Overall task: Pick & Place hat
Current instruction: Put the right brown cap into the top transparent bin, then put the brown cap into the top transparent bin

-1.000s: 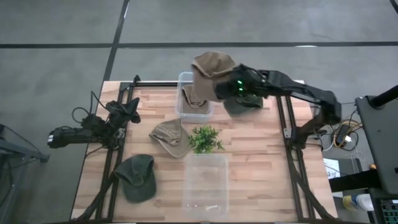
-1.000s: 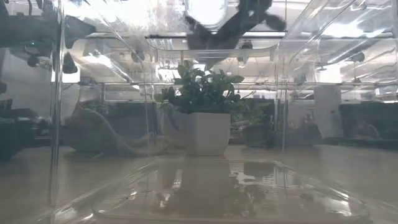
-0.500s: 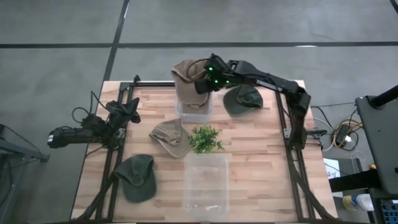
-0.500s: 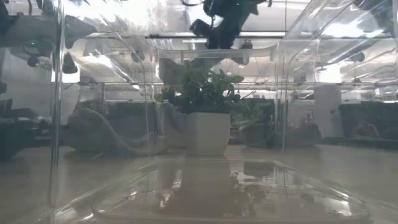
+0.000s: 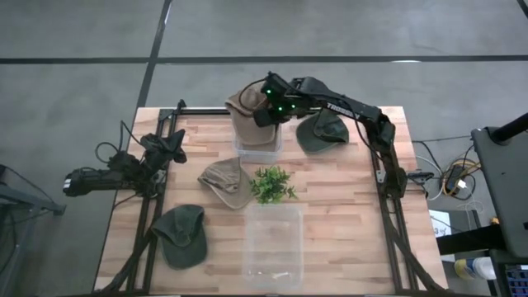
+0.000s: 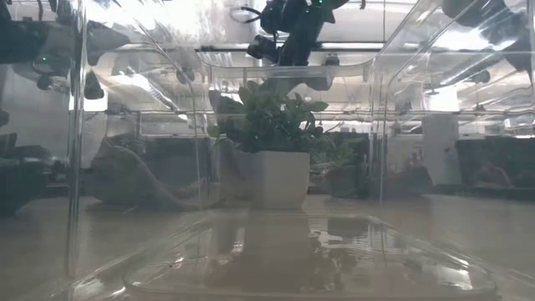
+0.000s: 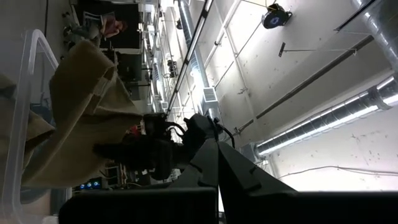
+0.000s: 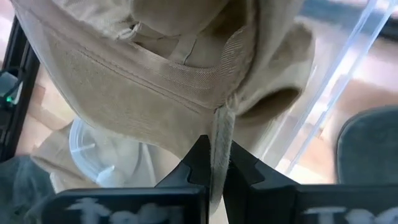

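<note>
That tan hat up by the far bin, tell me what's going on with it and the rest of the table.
The right gripper is shut on the tan hat, holding it over the clear bin at the table's far edge. The left gripper waits above the table's left side. A second tan hat, two green hats, a small potted plant and a second clear bin sit on the table.

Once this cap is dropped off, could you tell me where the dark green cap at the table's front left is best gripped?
Probably by its brim. The green cap lies flat and alone on the table, its crown soft, so the stiffer brim edge looks like the surest hold. Come straight down from above. The right pincer is busy holding the tan cap by its strap; the left pincer waits nearer.
</note>
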Robot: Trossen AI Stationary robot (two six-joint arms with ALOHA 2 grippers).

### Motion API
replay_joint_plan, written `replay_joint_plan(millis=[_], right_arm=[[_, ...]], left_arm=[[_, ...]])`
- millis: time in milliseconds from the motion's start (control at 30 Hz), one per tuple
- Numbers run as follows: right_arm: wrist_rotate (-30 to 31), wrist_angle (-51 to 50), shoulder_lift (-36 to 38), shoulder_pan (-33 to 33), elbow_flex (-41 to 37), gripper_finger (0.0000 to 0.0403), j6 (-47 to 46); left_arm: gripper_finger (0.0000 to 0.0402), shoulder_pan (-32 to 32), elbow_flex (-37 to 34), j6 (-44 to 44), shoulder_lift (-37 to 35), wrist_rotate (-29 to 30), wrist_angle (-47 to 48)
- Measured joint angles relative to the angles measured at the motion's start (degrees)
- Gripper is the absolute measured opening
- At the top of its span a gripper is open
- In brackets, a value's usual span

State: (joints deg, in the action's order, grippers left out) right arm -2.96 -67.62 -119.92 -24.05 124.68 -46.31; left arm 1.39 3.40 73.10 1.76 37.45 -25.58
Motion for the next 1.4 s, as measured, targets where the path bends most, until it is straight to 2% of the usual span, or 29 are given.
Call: replay_joint_plan(millis=[200,300,667,867,1067,1200,1300,1400], right_arm=[[-2.3,-2.5,0.0,0.0,-1.1,0.0015,-1.7],[-4.5,-3.0,0.0,0.0,-1.3,0.0036,-0.8],[-5.0,-1.7,0.5,0.3,-1.4,0.0209,0.0],[-6.5,-1.9,0.7,0.8,2.4,0.0268,0.7],[-6.6,-2.1,0.7,1.2,9.8,0.0288,3.4],[-6.2,-0.2,2.5,1.6,9.7,0.029,4.1],[-5.0,-0.5,3.4,1.8,9.7,0.029,5.1],[-4.6,-1.1,3.7,2.0,9.7,0.029,6.8]], left_arm=[[0.0,0.0,0.0,0.0,0.0,0.0,0.0],[0.0,0.0,0.0,0.0,0.0,0.0,0.1],[0.0,0.0,0.0,0.0,0.0,0.2,0.1],[0.0,0.0,0.0,0.1,0.0,-0.1,0.1],[0.0,-0.1,0.0,0.2,0.0,-0.6,0.8],[0.0,-0.1,0.0,3.4,0.1,-2.6,3.6],[0.0006,-0.1,0.0,5.5,0.4,-6.7,6.0],[0.0033,-0.1,0.0,8.6,1.6,-11.6,7.4]])
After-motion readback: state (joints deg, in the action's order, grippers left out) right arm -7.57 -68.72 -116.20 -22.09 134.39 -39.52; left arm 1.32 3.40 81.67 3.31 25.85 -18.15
